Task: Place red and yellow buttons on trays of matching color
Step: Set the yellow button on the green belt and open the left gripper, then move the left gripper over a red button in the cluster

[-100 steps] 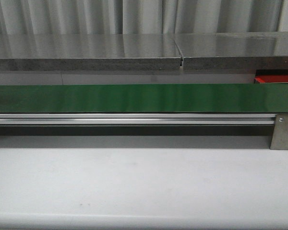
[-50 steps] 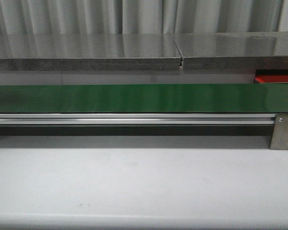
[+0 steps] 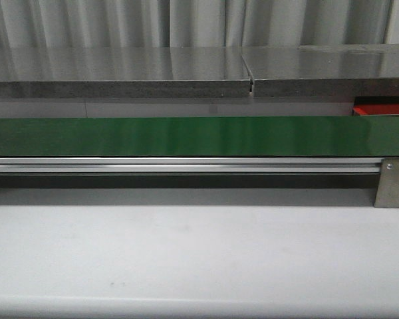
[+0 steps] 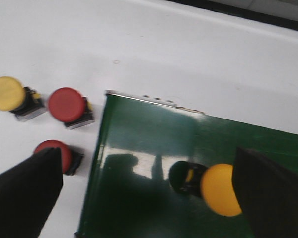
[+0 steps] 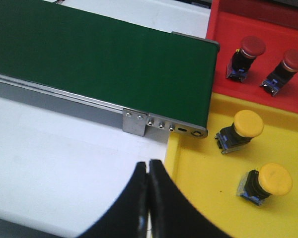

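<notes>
Remaining: one yellow-capped push button (image 4: pixel 219 188) lying on green belt (image 4: pixel 139 163); three beside it
Sorted: four buttons trayed
Left jaws: released
Right jaws: clenched, empty

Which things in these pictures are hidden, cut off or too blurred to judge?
- Front view: the flat red tray is mostly hidden behind the long green belt; no buttons or arms visible.
- Left wrist view: the yellow domed button on the belt is blurred, partly behind a black finger.
- Right wrist view: the flat yellow tray is cut off by the edge.
</notes>
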Robot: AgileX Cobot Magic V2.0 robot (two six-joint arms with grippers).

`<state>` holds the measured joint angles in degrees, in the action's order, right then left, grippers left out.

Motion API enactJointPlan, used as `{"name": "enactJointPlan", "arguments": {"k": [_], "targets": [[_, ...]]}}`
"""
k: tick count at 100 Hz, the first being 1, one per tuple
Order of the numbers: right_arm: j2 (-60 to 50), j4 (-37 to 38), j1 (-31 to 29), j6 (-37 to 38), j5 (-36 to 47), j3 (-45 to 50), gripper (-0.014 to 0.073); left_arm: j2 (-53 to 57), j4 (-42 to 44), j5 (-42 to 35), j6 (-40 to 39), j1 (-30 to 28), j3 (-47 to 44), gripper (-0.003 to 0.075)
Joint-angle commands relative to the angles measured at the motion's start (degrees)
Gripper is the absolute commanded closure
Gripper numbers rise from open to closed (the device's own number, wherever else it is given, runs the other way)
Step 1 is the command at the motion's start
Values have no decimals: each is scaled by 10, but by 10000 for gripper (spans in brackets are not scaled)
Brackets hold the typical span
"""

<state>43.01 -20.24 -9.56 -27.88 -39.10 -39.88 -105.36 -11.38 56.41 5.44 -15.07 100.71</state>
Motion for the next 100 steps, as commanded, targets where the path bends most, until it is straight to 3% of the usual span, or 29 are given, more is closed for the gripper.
{"name": "enactJointPlan", "arguments": {"k": [1, 32, 100], "targets": [[-4, -6, -1, -4, 32, -15, 712, 32, -4, -20, -15, -28, 11, 48], [-4, -6, -1, -4, 32, -15, 712, -5, -9, -43, -20, -77, 3, 48], [-4, -6, -1, -4, 32, -15, 712, -91, -2, -105, -57, -78, 3, 48]]}}
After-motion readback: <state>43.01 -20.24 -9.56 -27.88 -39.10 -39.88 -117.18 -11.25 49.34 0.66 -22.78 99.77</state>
